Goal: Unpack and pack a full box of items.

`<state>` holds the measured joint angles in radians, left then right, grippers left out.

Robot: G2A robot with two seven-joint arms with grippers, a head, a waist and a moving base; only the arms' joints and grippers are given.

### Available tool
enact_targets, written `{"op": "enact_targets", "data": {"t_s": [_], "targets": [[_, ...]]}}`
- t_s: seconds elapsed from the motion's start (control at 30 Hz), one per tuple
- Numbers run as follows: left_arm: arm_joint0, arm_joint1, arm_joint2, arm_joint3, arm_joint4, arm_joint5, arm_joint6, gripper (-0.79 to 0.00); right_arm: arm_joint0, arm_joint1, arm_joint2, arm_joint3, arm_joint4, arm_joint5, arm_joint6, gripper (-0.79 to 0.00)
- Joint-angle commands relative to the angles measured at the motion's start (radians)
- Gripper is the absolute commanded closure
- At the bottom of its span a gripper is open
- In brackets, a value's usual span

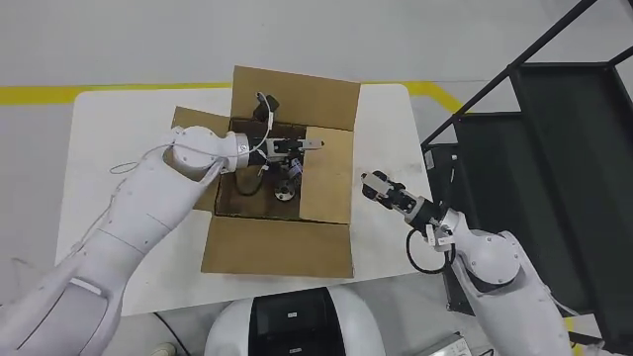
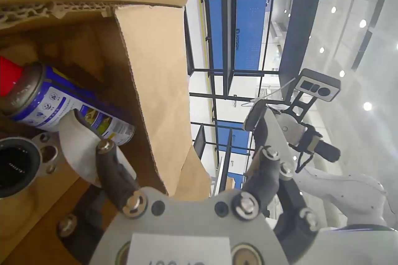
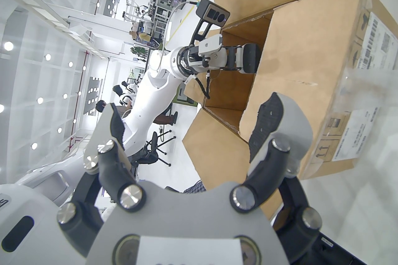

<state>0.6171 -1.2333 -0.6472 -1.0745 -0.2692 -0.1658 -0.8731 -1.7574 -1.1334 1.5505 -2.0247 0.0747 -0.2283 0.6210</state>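
surface: a white table (image 1: 109,129) carried a cardboard box (image 1: 277,247) with its right flap folded in over the opening and the others out
room: grey floor with a yellow line (image 1: 40,92) behind the table and a dark metal stair frame (image 1: 554,129) on the robot's right; blue wall panels (image 2: 252,30) and ceiling spots showed from the left wrist
left gripper (image 1: 297,145): reaching down into the box by its right wall, fingers spread and holding nothing; from the wrist the cardboard wall stood between the two fingers, and whether they touched it could not be told
right gripper (image 3: 192,123): over the table just beside the box's right flap, fingers spread and empty
spray can (image 2: 62,98): lay tilted inside the box, with a red cap and a blue wrapper
flanged metal part (image 2: 18,166): in the box near the can, partly out of frame
writing: a white barcode label (image 3: 370,39) sat on the box's outer side, its print too small to read; the can's small icons and text were not legible
hidden: the rest of the box's contents lay in shadow under the left arm
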Motion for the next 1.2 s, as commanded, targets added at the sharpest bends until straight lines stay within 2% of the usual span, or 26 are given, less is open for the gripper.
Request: {"op": "enact_targets", "data": {"t_s": [0.0, 0.13, 0.37, 0.53, 0.63, 0.77, 0.93, 1.03, 1.17], "targets": [[-0.002, -0.009, 0.008, 0.0, 0.014, -0.014, 0.034, -0.785, 0.006, 0.002, -0.012, 0.001, 0.01, -0.002, 0.037, -0.785], [-0.022, -0.038, 0.035, 0.022, 0.02, -0.023, 0.054, -0.785, 0.014, 0.006, -0.012, 0.003, 0.048, -0.008, 0.096, -0.785], [-0.056, -0.089, 0.068, 0.12, -0.018, -0.041, 0.057, -0.785, 0.003, 0.013, 0.003, -0.013, 0.084, -0.024, 0.169, -0.785], [-0.05, -0.115, 0.055, 0.167, -0.1, -0.105, 0.057, -0.785, 0.001, 0.018, 0.007, -0.015, 0.101, -0.031, 0.196, -0.785], [-0.044, -0.119, 0.025, 0.182, -0.152, -0.164, 0.052, -0.785, 0.002, 0.02, 0.004, -0.017, 0.103, -0.031, 0.203, -0.785], [-0.035, -0.117, -0.017, 0.169, -0.187, -0.231, 0.048, -0.785, 0.004, 0.022, -0.002, -0.019, 0.107, -0.034, 0.216, -0.785], [-0.02, -0.122, -0.044, 0.108, -0.246, -0.281, 0.001, -0.785, 0.007, 0.025, -0.008, -0.029, 0.108, -0.037, 0.222, -0.785], [-0.029, -0.138, -0.032, 0.1, -0.271, -0.274, -0.017, -0.785, 0.001, 0.027, -0.006, -0.04, 0.106, -0.04, 0.22, -0.785], [-0.045, -0.175, 0.006, 0.121, -0.319, -0.269, -0.026, -0.785, -0.02, 0.03, 0.008, -0.06, 0.106, -0.046, 0.213, -0.785]]}}
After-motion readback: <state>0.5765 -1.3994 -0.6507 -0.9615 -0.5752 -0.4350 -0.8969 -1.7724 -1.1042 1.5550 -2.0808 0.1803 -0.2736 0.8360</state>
